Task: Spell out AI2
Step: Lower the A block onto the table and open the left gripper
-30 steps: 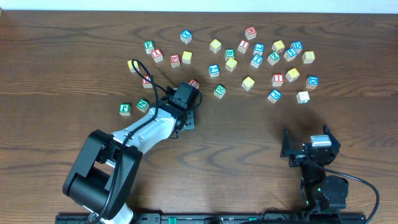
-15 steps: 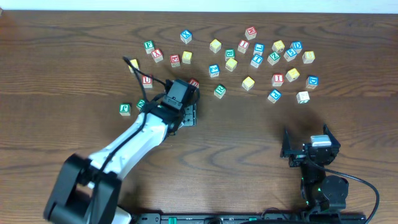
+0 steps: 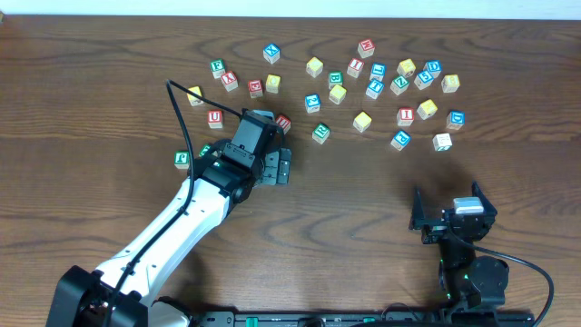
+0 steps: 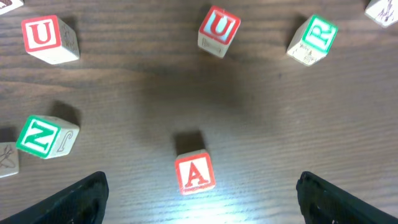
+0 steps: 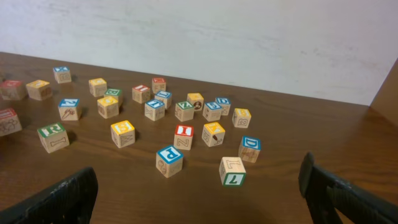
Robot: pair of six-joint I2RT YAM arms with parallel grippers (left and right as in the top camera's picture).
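Note:
A red letter A block (image 4: 195, 173) lies flat on the wood, face up. It sits well below the tips of my left gripper (image 4: 200, 202), which is open above it without touching. In the overhead view the left gripper (image 3: 272, 165) hangs left of the table's middle and hides the A block. A red I block (image 3: 405, 115) sits in the block cluster at the back right, and it also shows in the right wrist view (image 5: 184, 135). I cannot pick out a 2 block for certain. My right gripper (image 3: 451, 218) (image 5: 199, 196) is open and empty at the front right.
Two red U blocks (image 4: 42, 37) (image 4: 219, 28), a green R block (image 4: 314, 38) and a green N block (image 4: 43, 135) lie around the A. Several more lettered blocks (image 3: 381, 82) are scattered across the back. A blue P block (image 5: 169, 158) lies ahead of the right gripper.
The left arm has stretched out and its gripper has shifted slightly toward the back of the table. The right arm has not moved.

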